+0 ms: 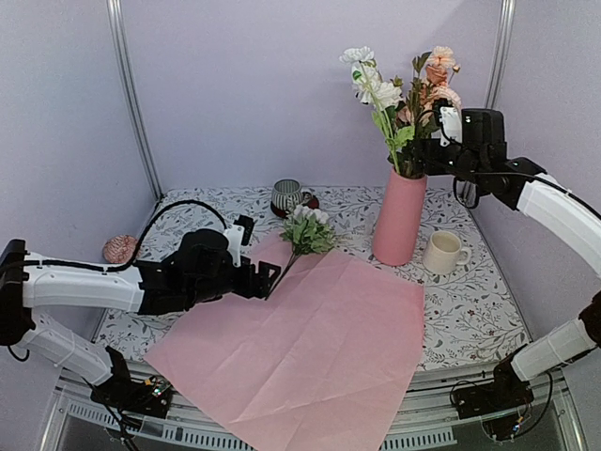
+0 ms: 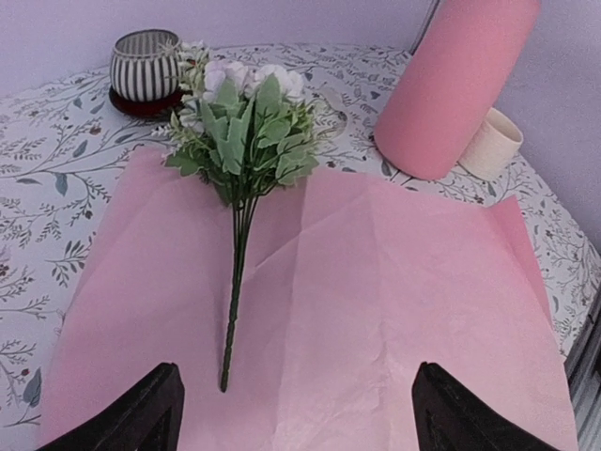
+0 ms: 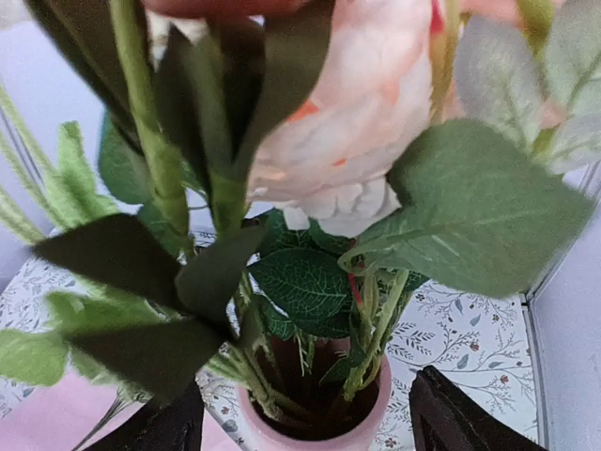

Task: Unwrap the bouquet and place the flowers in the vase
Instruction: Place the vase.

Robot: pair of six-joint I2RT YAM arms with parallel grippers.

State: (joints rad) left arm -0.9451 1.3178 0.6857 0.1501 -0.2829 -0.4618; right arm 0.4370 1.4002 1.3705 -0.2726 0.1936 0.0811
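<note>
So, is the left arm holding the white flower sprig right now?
No, the white flower sprig lies flat on the pink paper, and the left jaws stand open, clear of its stem.

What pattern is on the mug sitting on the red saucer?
Dark and white stripes; the mug shows best in the left wrist view.

**Pink wrapping paper** [image 1: 300,348]: thin, matt sheet, creased along fold lines. **Vase** [image 1: 398,218]: smooth, matt pink surface. **Cream cup** [image 1: 443,252]: smooth, lightly glossy glaze. **Striped mug** [image 2: 144,64]: glossy. **Loose flowers** [image 2: 246,132]: matt, cloth-like leaves and petals on a ribbed, plastic-looking stem. **Table cover** [image 1: 470,310]: matt floral print.
</note>
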